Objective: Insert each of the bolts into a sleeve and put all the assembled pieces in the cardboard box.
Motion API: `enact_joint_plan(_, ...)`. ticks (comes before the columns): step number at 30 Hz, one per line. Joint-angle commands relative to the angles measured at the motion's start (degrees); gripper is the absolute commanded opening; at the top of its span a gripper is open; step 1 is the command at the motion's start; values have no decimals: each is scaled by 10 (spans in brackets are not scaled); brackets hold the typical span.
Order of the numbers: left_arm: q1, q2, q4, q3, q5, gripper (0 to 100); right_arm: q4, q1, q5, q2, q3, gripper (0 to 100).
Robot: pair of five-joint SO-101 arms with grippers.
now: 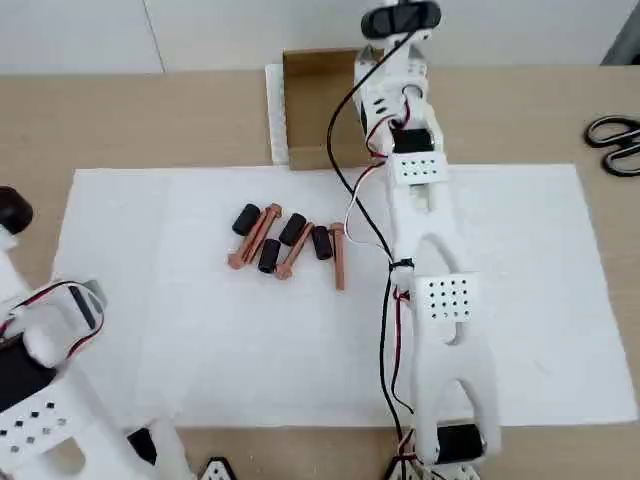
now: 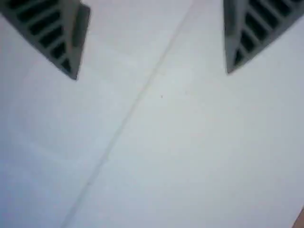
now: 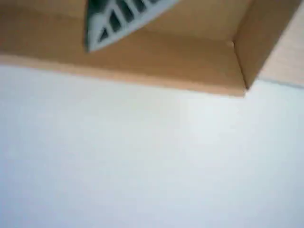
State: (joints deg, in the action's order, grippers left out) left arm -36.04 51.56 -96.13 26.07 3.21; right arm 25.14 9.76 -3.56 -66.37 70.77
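Copper-coloured metal bolts (image 1: 262,235) and black sleeves (image 1: 293,229) lie mid-worktop (image 1: 120,120) (on a white sheet (image 1: 150,330)). Our left pincer (image 2: 152,73) is apart; the right pincer (image 1: 388,72), at the brown cardboard box (image 1: 315,100) by the far edge, we cannot tell.

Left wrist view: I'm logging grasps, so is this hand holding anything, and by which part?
Nothing; the left hand is open above the white sheet.

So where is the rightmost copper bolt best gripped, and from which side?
Probably grip the bolt by its bare shank end, the one away from the cardboard box, coming from above with jaws across it. It lies flat on the white sheet, and a black sleeve sits close beside its other end.
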Motion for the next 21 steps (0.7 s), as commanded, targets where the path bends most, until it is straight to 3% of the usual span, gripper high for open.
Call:
enact_joint_plan(1, -1, 8, -2, -3, -2, 190, 103, 0, 1, 12, 149, 242)
enact_joint_plan(4, -1, 8, -2, -3, -2, 190, 233, 5, 0, 13, 263, 242)
enact_joint_plan(16, -1, 8, -2, -3, -2, 190, 687, 18, -1, 240, 255, 242)
enact_joint_plan(21, -1, 8, -2, -3, -2, 190, 726, 36, -1, 269, 253, 242)
